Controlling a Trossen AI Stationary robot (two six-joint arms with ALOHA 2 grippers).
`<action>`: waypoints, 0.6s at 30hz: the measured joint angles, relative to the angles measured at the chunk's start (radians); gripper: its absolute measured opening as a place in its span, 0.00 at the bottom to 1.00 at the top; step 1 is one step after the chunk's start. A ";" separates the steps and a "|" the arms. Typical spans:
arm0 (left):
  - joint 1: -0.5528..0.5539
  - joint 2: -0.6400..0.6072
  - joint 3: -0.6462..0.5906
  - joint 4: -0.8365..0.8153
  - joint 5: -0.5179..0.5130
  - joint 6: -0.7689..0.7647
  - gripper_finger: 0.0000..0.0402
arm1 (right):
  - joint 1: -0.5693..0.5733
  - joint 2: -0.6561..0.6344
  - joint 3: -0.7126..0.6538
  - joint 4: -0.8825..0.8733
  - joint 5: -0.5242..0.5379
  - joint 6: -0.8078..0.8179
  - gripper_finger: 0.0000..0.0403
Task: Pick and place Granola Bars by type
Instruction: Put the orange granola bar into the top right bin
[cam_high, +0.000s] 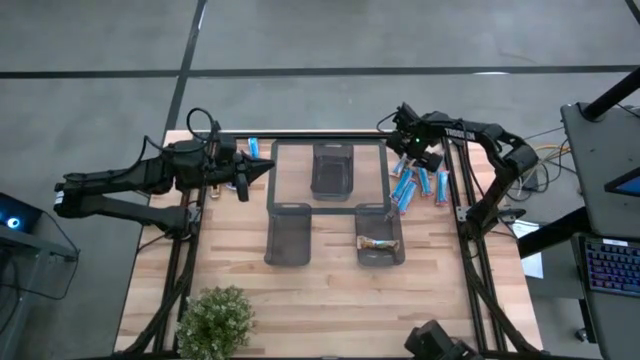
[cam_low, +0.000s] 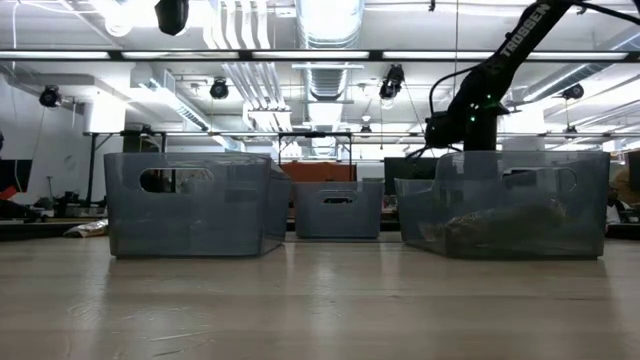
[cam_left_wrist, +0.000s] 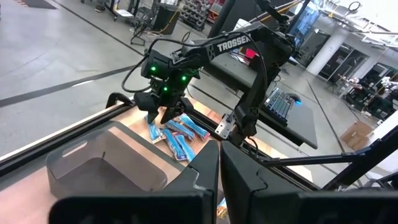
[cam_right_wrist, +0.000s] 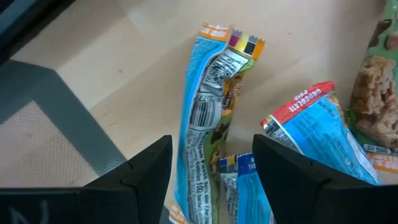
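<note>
Several granola bars (cam_high: 418, 186), mostly blue, lie in a loose pile on the table's far right, beside the bins. My right gripper (cam_high: 410, 152) hangs open above the pile, pointing down. In the right wrist view its gripper (cam_right_wrist: 211, 180) has a finger on either side of one blue bar (cam_right_wrist: 204, 118) that lies flat, apart from it; a red-ended bar (cam_right_wrist: 311, 121) lies beside. One brownish bar (cam_high: 378, 242) lies in the near right bin (cam_high: 396, 258). A blue bar (cam_high: 253, 147) lies at the far left. My left gripper (cam_high: 256, 172) waits shut, raised at the left.
Three dark bins stand mid-table: far middle (cam_high: 332, 192), near left (cam_high: 288, 260) and near right. A potted plant (cam_high: 215, 322) sits at the near left corner. Bare wood lies between the bins and the near edge. A keyboard (cam_high: 610, 265) sits off the table at right.
</note>
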 joint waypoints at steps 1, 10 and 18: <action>0.000 0.000 0.000 0.001 0.000 0.000 0.00 | 0.000 0.000 -0.007 0.012 0.000 0.007 0.53; 0.000 0.000 0.000 0.009 0.000 -0.001 0.00 | 0.000 0.000 -0.049 0.091 -0.008 0.026 0.53; 0.000 -0.001 0.000 0.009 0.000 -0.001 0.00 | 0.000 0.000 -0.075 0.148 -0.011 0.040 0.53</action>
